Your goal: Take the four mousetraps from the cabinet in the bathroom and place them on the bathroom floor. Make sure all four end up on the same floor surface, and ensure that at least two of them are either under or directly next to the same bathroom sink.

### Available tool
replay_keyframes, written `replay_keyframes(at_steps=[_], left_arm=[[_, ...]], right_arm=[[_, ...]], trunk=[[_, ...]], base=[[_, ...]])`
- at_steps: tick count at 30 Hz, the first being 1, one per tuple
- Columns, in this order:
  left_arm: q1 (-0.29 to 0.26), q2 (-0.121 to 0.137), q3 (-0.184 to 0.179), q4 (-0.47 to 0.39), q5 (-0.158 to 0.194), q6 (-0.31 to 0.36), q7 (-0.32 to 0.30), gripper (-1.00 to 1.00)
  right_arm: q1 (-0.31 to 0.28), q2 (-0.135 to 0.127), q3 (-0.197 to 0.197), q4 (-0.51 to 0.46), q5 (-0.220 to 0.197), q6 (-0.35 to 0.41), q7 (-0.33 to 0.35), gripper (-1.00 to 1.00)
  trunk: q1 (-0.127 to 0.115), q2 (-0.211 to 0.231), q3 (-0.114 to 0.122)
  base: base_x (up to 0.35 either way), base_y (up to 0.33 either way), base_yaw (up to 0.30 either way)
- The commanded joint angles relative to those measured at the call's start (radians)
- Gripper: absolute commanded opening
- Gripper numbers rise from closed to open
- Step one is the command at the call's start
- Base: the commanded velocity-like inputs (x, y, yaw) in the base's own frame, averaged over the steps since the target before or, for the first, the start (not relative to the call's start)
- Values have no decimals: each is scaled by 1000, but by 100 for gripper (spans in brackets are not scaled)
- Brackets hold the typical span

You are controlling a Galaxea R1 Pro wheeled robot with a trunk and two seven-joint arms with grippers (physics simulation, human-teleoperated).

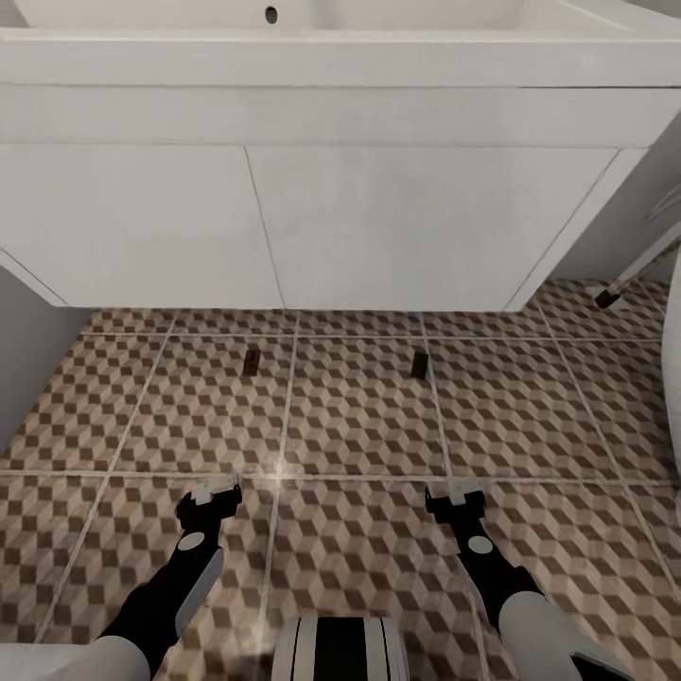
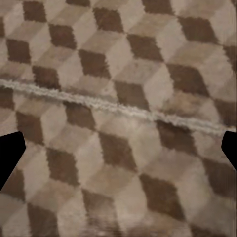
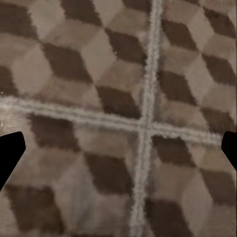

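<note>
Where white vanity [image 1: 378, 227] overhangs, cube-patterned bathroom floor [image 1: 359, 416], two mousetraps [image 1: 252, 360].

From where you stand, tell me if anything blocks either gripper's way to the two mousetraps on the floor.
Nothing visible does. Only bare bathroom floor lies between the left gripper and the left mousetrap, and between the right gripper and the right mousetrap. Both traps lie under the white sink unit.
</note>
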State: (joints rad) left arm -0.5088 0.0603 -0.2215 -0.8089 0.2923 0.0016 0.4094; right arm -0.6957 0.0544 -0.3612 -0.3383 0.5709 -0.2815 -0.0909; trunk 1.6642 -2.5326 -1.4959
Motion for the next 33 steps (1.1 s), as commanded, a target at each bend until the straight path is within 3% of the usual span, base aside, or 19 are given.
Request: replay_keyframes(at_steps=[1, 22, 33], left_arm=[[-1, 2, -7, -1, 9, 0, 9, 100], [-1, 1, -7, 2, 10, 1, 4, 100], [-1, 2, -7, 2, 14, 2, -7, 100]], right_arm=[[-1, 1, -7, 1, 11, -4, -3, 100], [-1, 1, -7, 1, 12, -2, -3, 100], [-1, 1, -7, 2, 12, -2, -3, 100]], trunk=[[-1, 0, -1], [-1, 0, -1], [-1, 0, -1]], base=[[-340, 0, 0], [-334, 0, 0], [-78, 0, 0]])
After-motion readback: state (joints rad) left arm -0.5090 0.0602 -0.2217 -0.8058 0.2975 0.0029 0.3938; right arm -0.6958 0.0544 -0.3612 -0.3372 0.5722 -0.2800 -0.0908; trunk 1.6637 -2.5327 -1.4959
